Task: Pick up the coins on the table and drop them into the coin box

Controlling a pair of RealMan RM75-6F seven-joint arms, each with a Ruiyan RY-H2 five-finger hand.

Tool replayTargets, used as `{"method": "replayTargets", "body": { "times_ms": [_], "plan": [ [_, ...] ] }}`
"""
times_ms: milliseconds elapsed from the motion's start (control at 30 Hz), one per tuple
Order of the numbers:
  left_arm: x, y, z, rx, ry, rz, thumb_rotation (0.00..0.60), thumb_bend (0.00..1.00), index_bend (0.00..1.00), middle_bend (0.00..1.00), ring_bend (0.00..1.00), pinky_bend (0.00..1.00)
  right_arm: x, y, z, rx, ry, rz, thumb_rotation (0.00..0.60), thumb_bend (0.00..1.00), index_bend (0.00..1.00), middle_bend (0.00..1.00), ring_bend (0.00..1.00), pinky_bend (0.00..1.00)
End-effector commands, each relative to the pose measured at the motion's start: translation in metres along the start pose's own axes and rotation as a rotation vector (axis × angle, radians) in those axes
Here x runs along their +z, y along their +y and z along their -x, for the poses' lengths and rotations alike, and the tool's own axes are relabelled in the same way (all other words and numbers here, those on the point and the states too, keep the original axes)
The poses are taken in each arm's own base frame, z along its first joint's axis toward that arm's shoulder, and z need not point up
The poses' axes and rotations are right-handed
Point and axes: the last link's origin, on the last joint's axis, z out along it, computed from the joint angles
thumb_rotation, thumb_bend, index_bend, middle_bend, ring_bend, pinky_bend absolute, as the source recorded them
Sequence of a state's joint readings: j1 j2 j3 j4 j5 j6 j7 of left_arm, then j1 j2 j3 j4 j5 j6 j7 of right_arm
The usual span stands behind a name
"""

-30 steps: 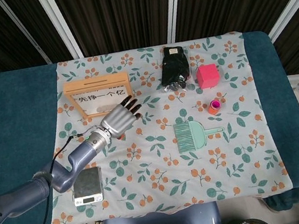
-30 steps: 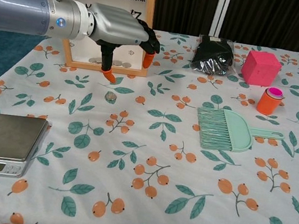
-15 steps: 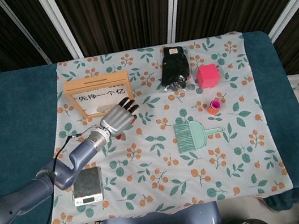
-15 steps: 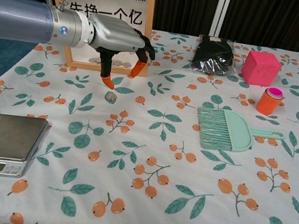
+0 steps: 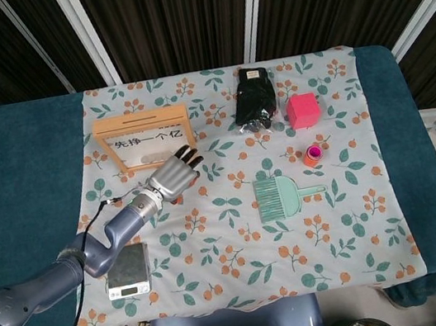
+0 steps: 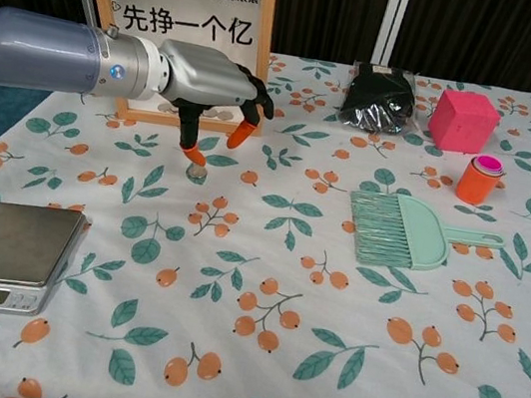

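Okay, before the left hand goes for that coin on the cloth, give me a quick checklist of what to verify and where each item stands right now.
1. Coin lies flat on the cloth, free of other things: ok.
2. Left hand is empty, its fingers apart: ok.
3. An orange fingertip sits just above the coin: ok in the chest view; the head view hides the coin under the hand, so contact: cannot tell.
4. Coin box stands upright behind the hand, close by: ok.
5. Slot on the box's top edge is unblocked: ok.
6. Right hand is out of the way: ok, the head view shows its fingers at the right edge.
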State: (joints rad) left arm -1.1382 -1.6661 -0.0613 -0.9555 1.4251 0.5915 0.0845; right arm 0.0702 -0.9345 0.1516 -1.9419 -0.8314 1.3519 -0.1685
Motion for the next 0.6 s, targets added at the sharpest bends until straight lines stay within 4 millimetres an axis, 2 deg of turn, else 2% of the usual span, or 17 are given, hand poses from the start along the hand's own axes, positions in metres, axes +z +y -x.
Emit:
{"method": "replayTargets", "body": {
  "times_ms": [33,600],
  "plan": [
    [0.0,0.002,0.004,-0.003,-0.013,0.004,0.6,0.17,0.48,0.12,0.0,0.0,0.0,0.0,0.0,0.001,-0.001,0.001,0.6,0.39,0.19,0.08,0.04,0.0],
    [0.0,0.003,0.016,-0.022,-0.012,-0.004,0.6,0.2,0.52,0.12,0.0,0.0,0.001,0.001,-0.001,0.002,0.006,0.014,0.6,0.39,0.19,0.08,0.04,0.0]
  ]
}}
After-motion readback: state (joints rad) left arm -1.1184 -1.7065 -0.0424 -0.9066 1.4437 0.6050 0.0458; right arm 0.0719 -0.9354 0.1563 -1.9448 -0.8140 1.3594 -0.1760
